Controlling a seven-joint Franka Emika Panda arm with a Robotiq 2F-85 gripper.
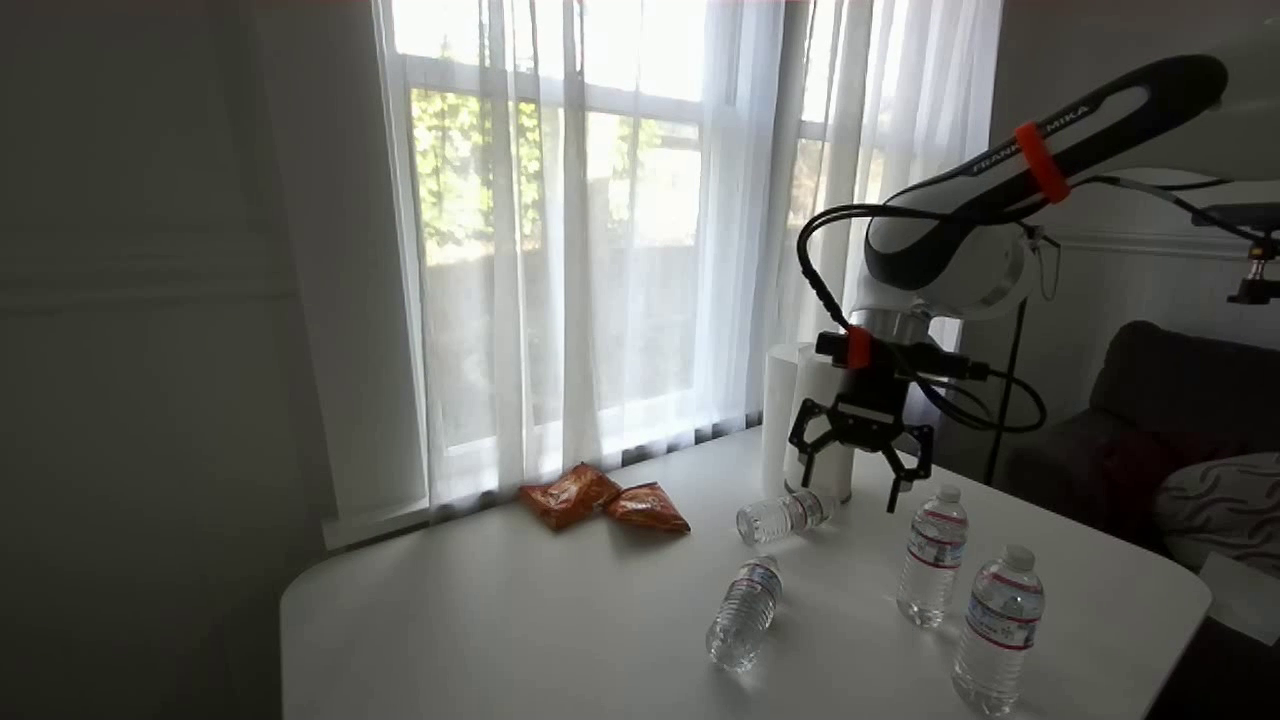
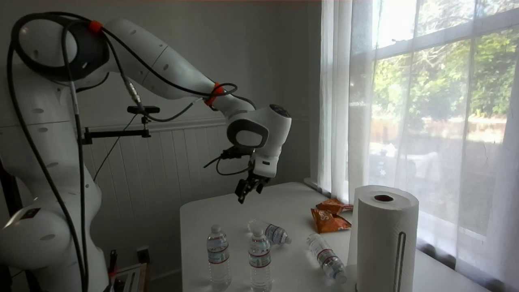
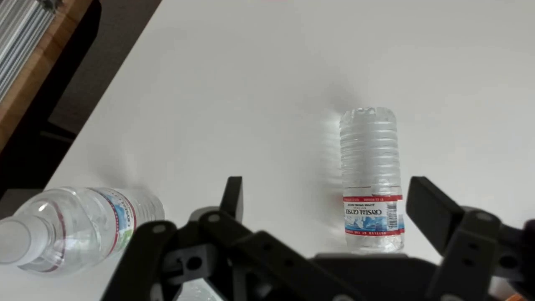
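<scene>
Ribbed plastic bottle (image 3: 370,163) lies below angular end effector (image 3: 325,193).

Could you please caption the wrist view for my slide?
Open, empty gripper above a table with a lying bottle and a standing bottle.

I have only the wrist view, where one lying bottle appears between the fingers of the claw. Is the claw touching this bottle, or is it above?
Observer: It is above. In both exterior views the claw hangs in the air over the table, touching nothing.
Operator: Thank you. Is there also something tall on the table, which my view does not show?
Observer: Yes. A paper towel roll stands upright, close beside a lying bottle.
</scene>
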